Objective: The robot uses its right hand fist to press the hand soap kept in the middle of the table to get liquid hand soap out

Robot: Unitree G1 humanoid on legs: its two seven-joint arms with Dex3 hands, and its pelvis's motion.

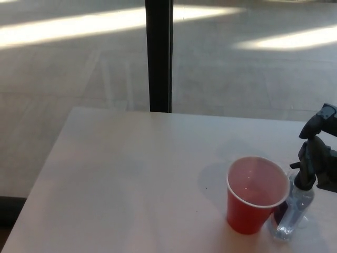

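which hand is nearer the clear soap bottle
Right. The right hand sits on the black pump of the clear plastic soap bottle, beside the red plastic cup. The left hand is not in view.

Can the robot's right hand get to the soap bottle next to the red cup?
Probably yes. The right hand is already right at the top of the soap bottle, on its pump. The red cup stands on the bottle's other side, so it doesn't look to be in the way.

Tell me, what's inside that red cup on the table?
The red cup looks empty: only its pale pink inner wall and bottom show, though the near rim hides the front of the bottom. Beside it stands the clear soap bottle, with the robot's right hand on its black pump.
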